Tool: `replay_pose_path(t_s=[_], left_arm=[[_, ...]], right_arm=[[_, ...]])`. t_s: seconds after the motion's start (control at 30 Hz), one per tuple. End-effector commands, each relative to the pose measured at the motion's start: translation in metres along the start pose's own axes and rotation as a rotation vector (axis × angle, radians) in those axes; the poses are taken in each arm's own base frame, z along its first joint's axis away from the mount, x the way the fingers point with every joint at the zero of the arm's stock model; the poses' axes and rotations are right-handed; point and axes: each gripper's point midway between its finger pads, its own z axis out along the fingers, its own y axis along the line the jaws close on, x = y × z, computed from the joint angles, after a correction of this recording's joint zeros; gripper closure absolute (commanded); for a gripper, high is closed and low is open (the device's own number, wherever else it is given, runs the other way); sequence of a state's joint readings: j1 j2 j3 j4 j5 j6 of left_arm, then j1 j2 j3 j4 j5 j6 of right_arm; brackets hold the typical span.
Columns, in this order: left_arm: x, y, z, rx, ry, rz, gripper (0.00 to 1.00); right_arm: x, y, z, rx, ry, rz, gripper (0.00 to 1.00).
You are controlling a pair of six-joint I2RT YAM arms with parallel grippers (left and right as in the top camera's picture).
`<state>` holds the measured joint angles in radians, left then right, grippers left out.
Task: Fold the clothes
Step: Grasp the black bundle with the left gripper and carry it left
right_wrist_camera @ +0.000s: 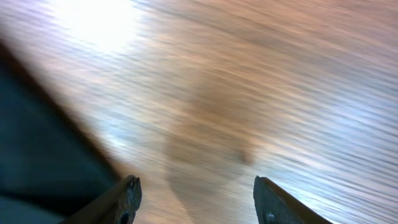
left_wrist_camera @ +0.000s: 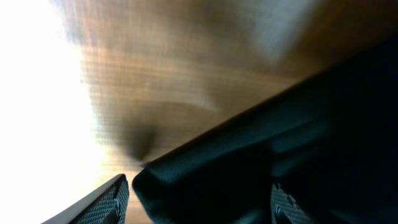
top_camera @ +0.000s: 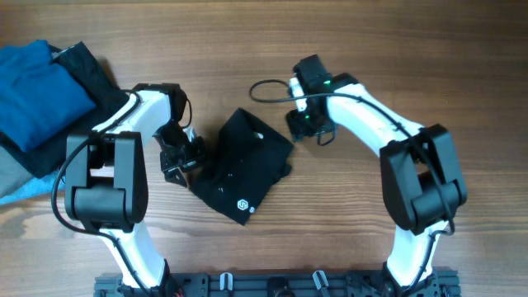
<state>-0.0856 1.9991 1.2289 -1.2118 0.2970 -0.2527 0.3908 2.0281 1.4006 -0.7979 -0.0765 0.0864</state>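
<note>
The clothes (top_camera: 241,169) lie folded into a compact black bundle at the table's middle, white logo (top_camera: 243,205) facing up near the front corner. My left gripper (top_camera: 183,158) sits low at the bundle's left edge. In the left wrist view its jaws stand open (left_wrist_camera: 199,190), a rounded fold of the black fabric (left_wrist_camera: 249,180) lying between the pads without being clamped. My right gripper (top_camera: 307,124) is just off the bundle's upper right corner. It is open (right_wrist_camera: 196,182) over bare wood, with the dark cloth (right_wrist_camera: 37,162) to its left.
A bright blue folded garment (top_camera: 37,91) lies on a plain black cloth (top_camera: 91,70) at the far left, with grey fabric (top_camera: 12,169) under them. A black cable (top_camera: 268,87) loops by the right wrist. A dark rail (top_camera: 272,285) lines the front edge.
</note>
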Motion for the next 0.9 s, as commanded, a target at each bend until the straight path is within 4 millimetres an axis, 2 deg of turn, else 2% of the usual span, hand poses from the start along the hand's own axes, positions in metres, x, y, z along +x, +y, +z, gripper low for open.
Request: replay_pose_path(t_s=[0.0,0.13,0.23,0.27,0.37,0.43,0.47,0.67,0.87], left_arm=[[0.001,-0.008,-0.015,0.041,-0.043,-0.004,0.30],[-0.022,0.001,-0.054,0.000,-0.213,-0.066,0.28],[-0.039,-0.006,-0.082,0.042,-0.330,-0.054,0.24],[-0.045,-0.015,-0.090,0.081,-0.364,-0.012,0.22],[-0.051,-0.058,-0.104,0.275,-0.414,0.236,0.12],[-0.051,-0.071,-0.103,0.327,-0.412,0.324,0.03],[-0.051,-0.072,-0.100,0.326,-0.406,0.353,0.01],[-0.060,-0.068,-0.071,0.307,-0.348,0.449,0.00],[-0.058,-0.082,-0.045,0.421,-0.240,0.485,0.00]], right_arm=[[0.010,-0.038,-0.009,0.075,0.040,0.112,0.41],[0.024,-0.062,-0.029,0.084,0.071,0.186,0.39],[0.037,-0.077,-0.037,0.088,0.108,0.230,0.35],[0.043,-0.082,-0.038,0.090,0.130,0.247,0.35],[0.051,-0.092,-0.038,0.091,0.155,0.281,0.35],[0.052,-0.094,-0.038,0.084,0.156,0.291,0.35],[0.052,-0.095,-0.038,0.085,0.155,0.292,0.36],[0.051,-0.095,-0.038,0.085,0.152,0.291,0.36],[0.052,-0.095,-0.038,0.085,0.156,0.292,0.36]])
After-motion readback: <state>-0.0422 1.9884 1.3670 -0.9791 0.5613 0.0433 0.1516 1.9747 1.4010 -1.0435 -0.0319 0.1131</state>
